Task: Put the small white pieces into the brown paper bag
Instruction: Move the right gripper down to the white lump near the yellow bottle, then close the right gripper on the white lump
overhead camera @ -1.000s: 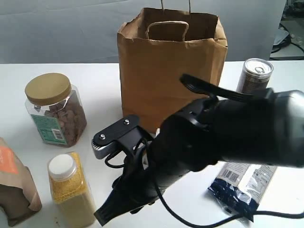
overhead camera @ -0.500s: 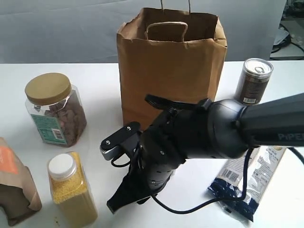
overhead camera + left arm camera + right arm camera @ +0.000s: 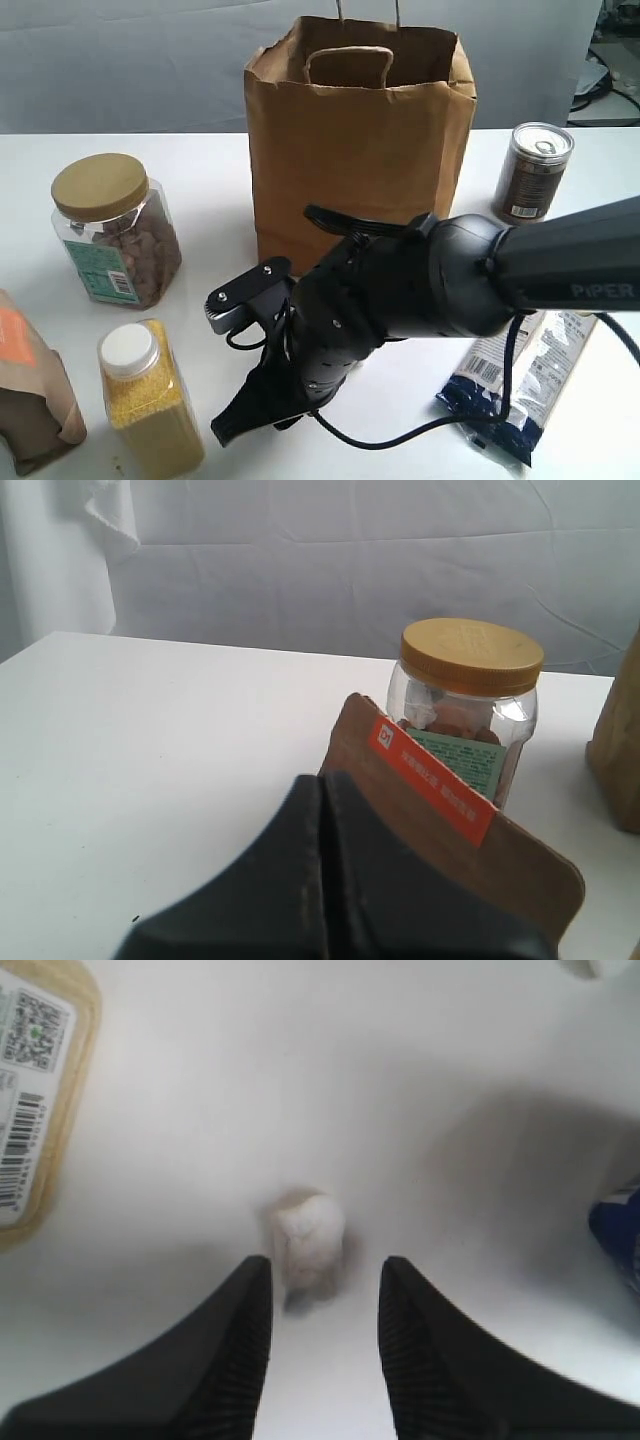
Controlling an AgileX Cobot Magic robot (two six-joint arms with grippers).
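The brown paper bag (image 3: 360, 150) stands upright at the back centre of the table, its top open. My right gripper (image 3: 232, 428) reaches across in front of it and hangs low over the table beside the yellow-grain bottle. In the right wrist view the right gripper (image 3: 325, 1265) is open, and one small white piece (image 3: 308, 1235) lies on the table just beyond its fingertips, between their lines. The other white pieces are hidden in the exterior view by the arm. My left gripper (image 3: 322, 785) is shut and empty, close to the brown pouch.
A gold-lidded nut jar (image 3: 112, 230), a yellow-grain bottle (image 3: 150, 395) and a brown pouch with an orange label (image 3: 30, 385) stand on the left. A can (image 3: 535, 172) and a blue-and-white packet (image 3: 515, 385) are on the right.
The right arm has drawn back from the camera and come down toward the table beside the yellow-grain bottle. Bag and other items have not moved.
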